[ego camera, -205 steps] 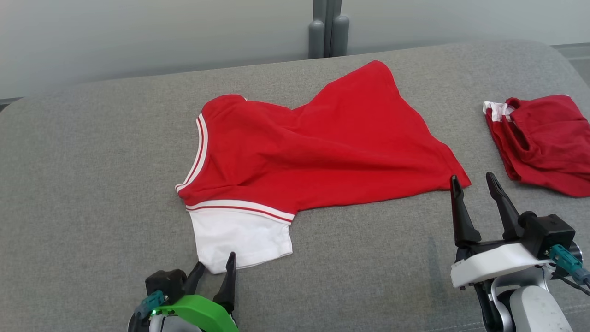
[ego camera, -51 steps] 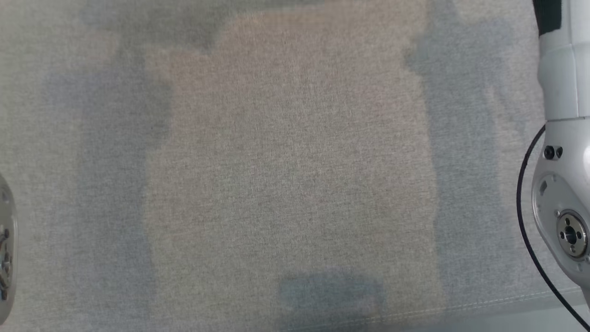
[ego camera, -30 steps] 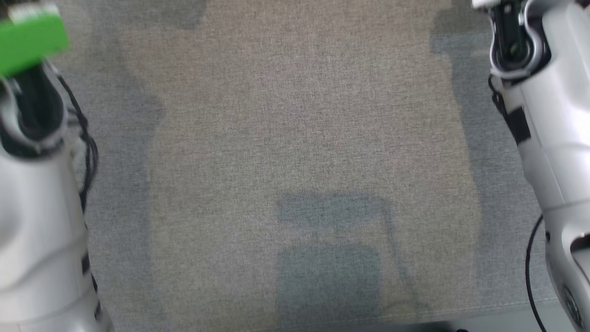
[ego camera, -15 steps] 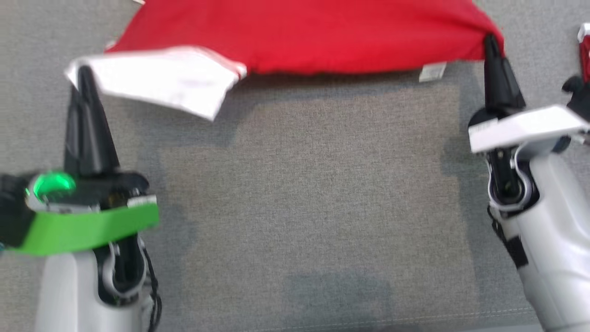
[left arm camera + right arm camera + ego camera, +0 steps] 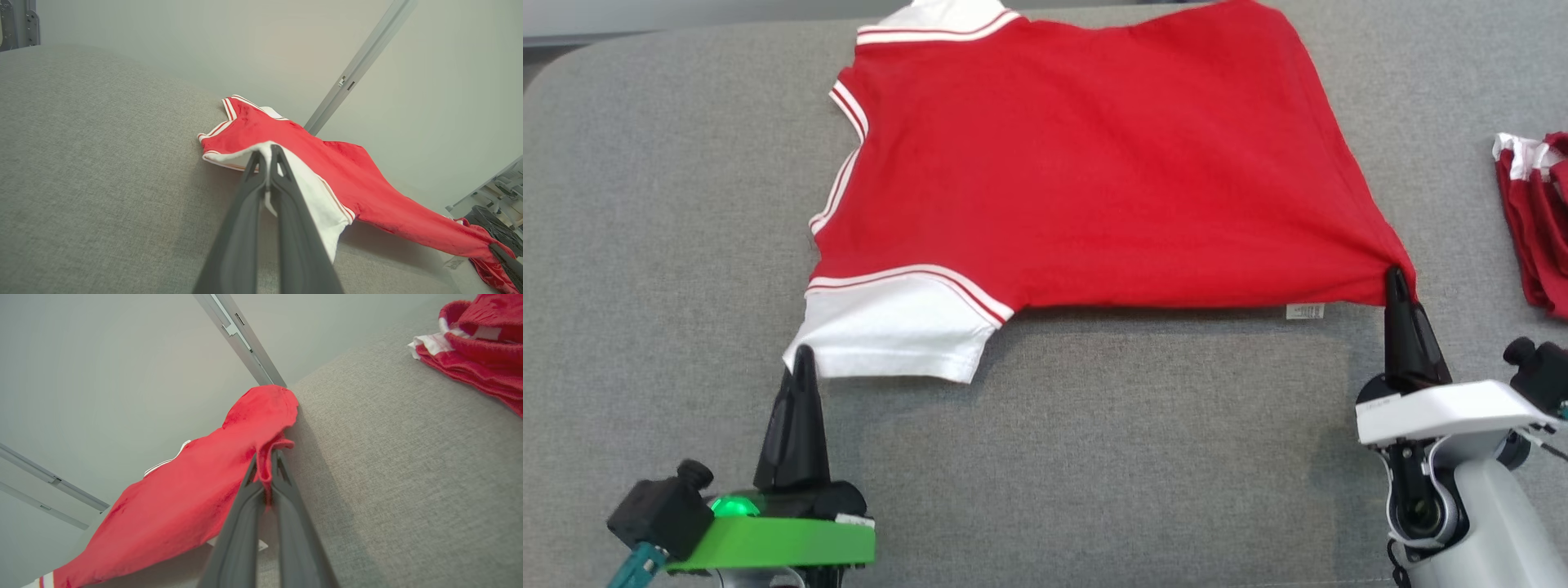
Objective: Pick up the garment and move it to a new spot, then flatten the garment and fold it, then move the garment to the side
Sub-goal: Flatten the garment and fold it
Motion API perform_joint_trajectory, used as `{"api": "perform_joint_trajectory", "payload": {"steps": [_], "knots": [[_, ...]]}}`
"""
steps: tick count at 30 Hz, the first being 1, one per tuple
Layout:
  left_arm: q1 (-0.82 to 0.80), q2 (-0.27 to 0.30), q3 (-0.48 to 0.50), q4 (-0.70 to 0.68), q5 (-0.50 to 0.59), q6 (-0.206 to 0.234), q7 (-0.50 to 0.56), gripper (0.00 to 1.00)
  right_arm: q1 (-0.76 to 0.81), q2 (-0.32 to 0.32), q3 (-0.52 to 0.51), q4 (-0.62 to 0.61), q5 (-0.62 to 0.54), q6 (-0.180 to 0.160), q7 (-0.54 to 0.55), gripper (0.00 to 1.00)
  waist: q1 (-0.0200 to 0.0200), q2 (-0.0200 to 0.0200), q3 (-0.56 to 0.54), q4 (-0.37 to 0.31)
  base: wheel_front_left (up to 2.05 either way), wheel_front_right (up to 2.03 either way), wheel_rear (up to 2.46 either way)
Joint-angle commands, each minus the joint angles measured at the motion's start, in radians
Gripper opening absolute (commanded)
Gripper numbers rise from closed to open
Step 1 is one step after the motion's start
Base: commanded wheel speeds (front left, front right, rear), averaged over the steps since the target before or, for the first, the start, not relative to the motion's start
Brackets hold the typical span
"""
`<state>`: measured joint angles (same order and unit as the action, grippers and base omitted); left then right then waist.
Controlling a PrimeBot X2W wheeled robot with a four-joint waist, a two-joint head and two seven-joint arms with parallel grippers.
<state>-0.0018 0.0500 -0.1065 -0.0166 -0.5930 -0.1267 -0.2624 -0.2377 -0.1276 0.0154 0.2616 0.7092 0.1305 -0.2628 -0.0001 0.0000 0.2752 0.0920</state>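
The garment is a red shirt with white sleeves and striped trim, stretched out over the grey cushion. My left gripper is shut on the corner of the near white sleeve. My right gripper is shut on the near red hem corner. The near edge hangs taut between the two grippers, slightly above the cushion, with a shadow beneath. A small white tag dangles near the right corner. The far edge of the garment reaches the back of the cushion.
A second red and white garment lies bunched at the cushion's right edge, also in the right wrist view as a folded pile. Bare grey cushion stretches in front of the shirt and to its left. A pale wall stands behind.
The head camera has tilted up, bringing the whole shirt into view. Both grippers hold the same corners; the shirt now lies spread wider and flatter.
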Motion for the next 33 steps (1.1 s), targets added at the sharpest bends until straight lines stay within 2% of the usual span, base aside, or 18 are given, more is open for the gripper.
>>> {"api": "perform_joint_trajectory", "payload": {"steps": [1,9,15,26,33], "knots": [[0.032,0.002,-0.007,0.008,0.007,0.002,-0.002,0.00,0.034,0.005,-0.011,-0.011,-0.014,0.000,-0.003,0.00,0.0001,0.0000,-0.060,0.010,0.00,0.00,0.00],[0.148,0.002,-0.013,0.017,0.023,0.004,-0.002,0.00,0.193,0.060,-0.045,-0.069,-0.043,0.000,-0.003,0.00,0.0001,0.0000,-0.128,-0.015,0.00,0.00,0.00],[0.200,0.002,-0.016,-0.032,0.019,0.015,-0.002,0.00,0.259,0.070,-0.043,-0.108,-0.051,0.000,-0.003,0.00,0.0001,0.0000,-0.148,-0.030,0.00,0.00,0.00],[0.285,0.002,-0.046,-0.157,0.046,0.039,-0.002,0.00,0.314,0.075,-0.046,-0.125,-0.060,0.000,-0.003,0.00,0.0001,0.0000,-0.154,-0.027,0.00,0.00,0.00],[0.306,0.002,-0.045,-0.150,0.041,0.039,-0.002,0.00,0.310,0.075,-0.038,-0.101,-0.048,0.000,-0.003,0.00,0.0001,0.0000,-0.164,-0.012,0.00,0.00,0.00]]}}
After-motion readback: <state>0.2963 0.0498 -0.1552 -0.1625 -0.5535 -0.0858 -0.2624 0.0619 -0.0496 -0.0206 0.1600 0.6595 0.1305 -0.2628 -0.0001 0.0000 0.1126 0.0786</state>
